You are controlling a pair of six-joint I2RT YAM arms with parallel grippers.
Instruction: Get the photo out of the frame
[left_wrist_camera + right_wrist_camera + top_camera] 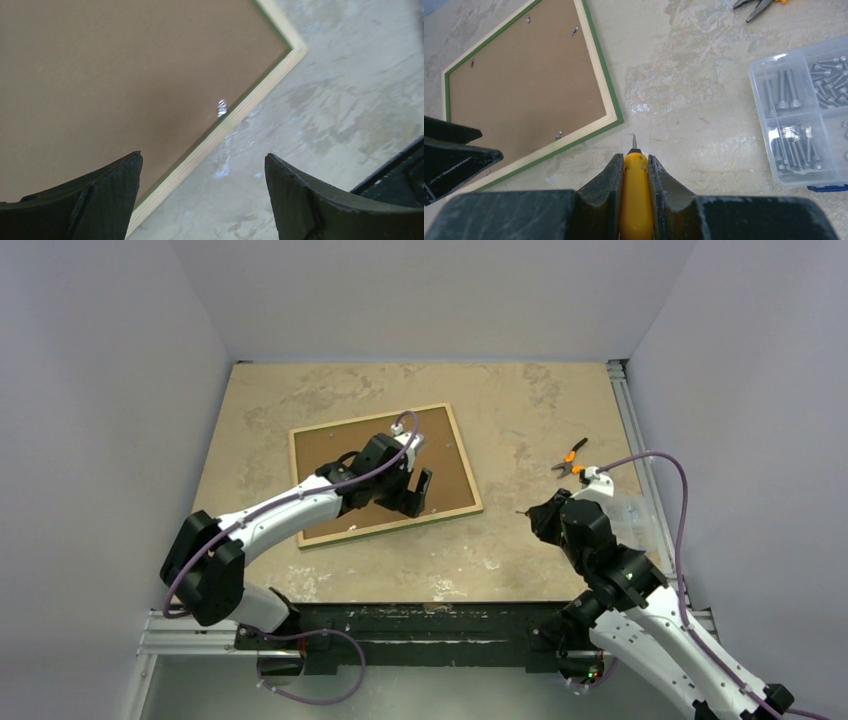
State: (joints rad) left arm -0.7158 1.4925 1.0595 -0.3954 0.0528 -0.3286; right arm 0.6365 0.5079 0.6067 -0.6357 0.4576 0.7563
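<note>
The frame [368,417] lies face down left of the table's middle, its light wood back edge up with a green outer rim. The photo's brown fibreboard back [330,450] fills it, held by small metal tabs [558,135]. My left gripper [412,495] is open and empty above the frame's near right edge; in the left wrist view [202,156] its fingers straddle the wood edge [240,112], one over the board [125,75], one over the table. My right gripper [542,515] is shut on a yellow-handled screwdriver [636,200], its tip pointing at the frame's near corner [616,119], apart from it.
Orange-handled pliers [570,458] lie on the table to the right. A clear plastic box of screws [804,110] sits beside my right arm. A metal rail [635,440] runs along the table's right edge. Grey walls close in on three sides.
</note>
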